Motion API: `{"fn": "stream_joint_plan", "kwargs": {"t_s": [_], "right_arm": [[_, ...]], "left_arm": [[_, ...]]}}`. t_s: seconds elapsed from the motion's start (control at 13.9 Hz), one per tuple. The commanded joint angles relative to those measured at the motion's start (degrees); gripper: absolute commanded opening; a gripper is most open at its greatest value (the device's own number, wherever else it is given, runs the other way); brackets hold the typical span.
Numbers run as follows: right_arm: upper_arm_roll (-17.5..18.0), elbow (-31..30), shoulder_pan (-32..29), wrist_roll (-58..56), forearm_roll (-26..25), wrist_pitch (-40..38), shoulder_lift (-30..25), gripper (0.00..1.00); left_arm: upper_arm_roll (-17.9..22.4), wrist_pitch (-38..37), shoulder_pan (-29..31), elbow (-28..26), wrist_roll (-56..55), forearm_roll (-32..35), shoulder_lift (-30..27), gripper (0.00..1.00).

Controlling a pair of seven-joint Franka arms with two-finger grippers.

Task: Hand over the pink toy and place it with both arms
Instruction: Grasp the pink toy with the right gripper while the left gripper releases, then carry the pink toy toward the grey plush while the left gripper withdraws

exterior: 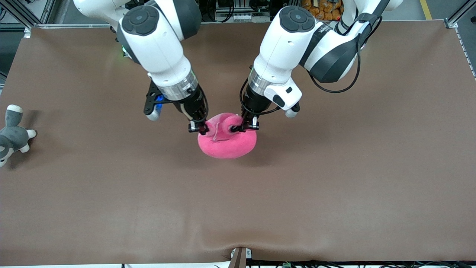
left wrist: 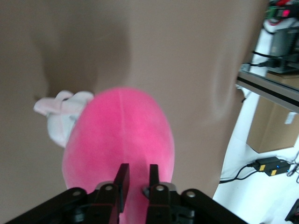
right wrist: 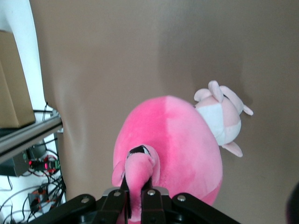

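The pink toy (exterior: 227, 143) hangs over the middle of the brown table, between my two grippers. My right gripper (exterior: 197, 127) is shut on a small ear or flap of it, which shows pinched between the jaws in the right wrist view (right wrist: 136, 189). My left gripper (exterior: 246, 126) is letting go of plush at the toy's other upper side; in the left wrist view (left wrist: 137, 167) pink fabric fills the narrow gap between the fingers. The toy's round body fills part of both wrist views (left wrist: 121, 130) (right wrist: 182, 144). Its face is partly visible.
A small pale pink-and-white puppy plush (right wrist: 224, 119) lies on the table under the held toy, also in the left wrist view (left wrist: 60, 114), hidden in the front view. A grey-and-white plush (exterior: 11, 136) lies at the right arm's end of the table (exterior: 334, 178).
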Motion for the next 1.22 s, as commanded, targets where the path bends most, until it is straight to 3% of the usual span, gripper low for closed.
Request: {"fn": "stream_joint_plan", "kwargs": {"t_s": [0.0, 0.22, 0.5, 0.72, 0.86, 0.93, 1.15], "right_arm": [[0.58, 1.16, -4.08, -3.37, -0.75, -4.67, -1.64, 0.00], [0.58, 3.18, -9.00, -15.50, -0.30, -12.05, -3.22, 0.00], [0.76, 2.22, -17.34, -21.57, 0.22, -16.63, -4.20, 0.00], [0.67, -2.42, -27.00, -30.26, 8.10, -18.23, -4.02, 0.00], [0.67, -7.77, -35.17, -43.94, 14.00, -17.97, -3.76, 0.00], [0.67, -11.02, -39.21, -51.66, 16.20, -17.44, -3.32, 0.00], [0.58, -16.05, -48.28, -69.89, 18.33, -15.69, -0.60, 0.00]], "left_arm": [[0.18, -0.83, 0.82, -0.09, 5.84, 2.10, -1.69, 1.00], [0.09, -3.63, 5.29, -0.27, 14.18, 1.83, -3.00, 1.00], [-0.44, -11.97, 14.60, -0.62, 33.50, -3.07, -7.39, 1.00], [-0.44, -18.92, 20.49, -0.62, 48.97, -7.56, -10.56, 1.00], [0.00, -23.48, 23.05, -0.62, 57.76, -8.36, -12.06, 1.00], [1.13, -25.77, 23.15, -0.62, 62.59, -8.71, -13.46, 1.00], [9.47, -30.18, 20.17, -2.54, 75.26, -11.08, -17.85, 1.00]]}}
